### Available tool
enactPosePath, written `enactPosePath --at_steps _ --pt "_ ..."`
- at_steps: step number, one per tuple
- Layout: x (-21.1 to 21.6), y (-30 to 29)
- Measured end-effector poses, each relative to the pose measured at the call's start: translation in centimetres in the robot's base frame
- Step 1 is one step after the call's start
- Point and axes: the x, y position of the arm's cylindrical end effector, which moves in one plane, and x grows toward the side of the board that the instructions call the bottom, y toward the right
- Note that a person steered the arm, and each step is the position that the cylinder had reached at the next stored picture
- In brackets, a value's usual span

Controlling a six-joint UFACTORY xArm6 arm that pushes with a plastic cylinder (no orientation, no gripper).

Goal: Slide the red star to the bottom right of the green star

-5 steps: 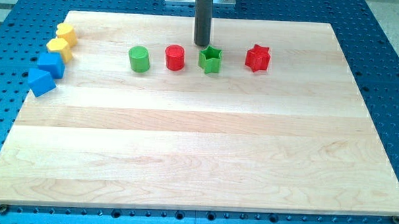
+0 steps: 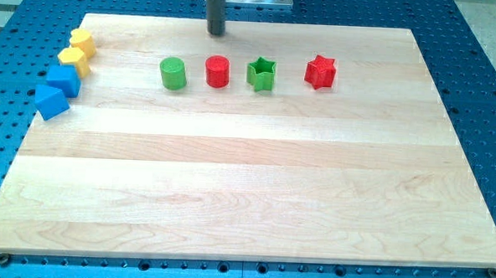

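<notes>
Dark rod is cut off above; my tip (image 2: 216,32) visible.

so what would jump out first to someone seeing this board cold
A row of four bright blocks across the upper board: green cylinder, red cylinder, green star and red star, the last at the view's right. Two yellow and two blue blocks huddle at the left edge. My tip stands near the top edge, above the red cylinder, touching nothing.
</notes>
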Motion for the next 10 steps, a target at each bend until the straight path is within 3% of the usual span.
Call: enactPosePath --at_steps 2,6,7,9,10 --pt "1.4 -0.4" --pt "0.6 -16.0" --pt "1.0 -16.3" --pt "4.3 -2.7" --pt "4.3 -2.2"
